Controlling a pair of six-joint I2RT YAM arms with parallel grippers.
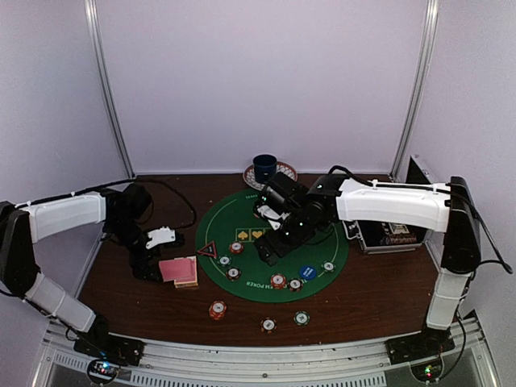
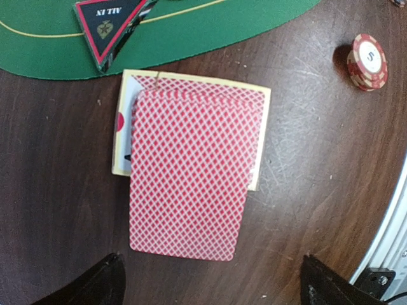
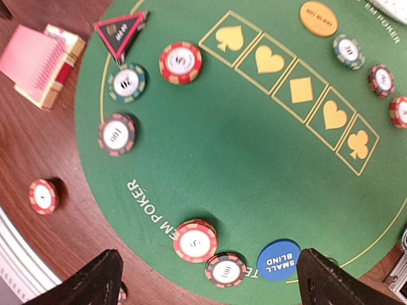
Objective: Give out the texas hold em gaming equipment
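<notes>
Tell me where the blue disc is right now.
In the top view, the blue disc lies on the mat near its front right edge, with a dark chip just left of it and a green chip to its right.

Poker chips [image 1: 278, 280] on green mat [image 1: 224, 224]

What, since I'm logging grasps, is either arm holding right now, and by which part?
Nothing is held. The left gripper hangs open above the pink-backed card deck, and the right gripper hangs open over the green mat; neither touches anything.
</notes>
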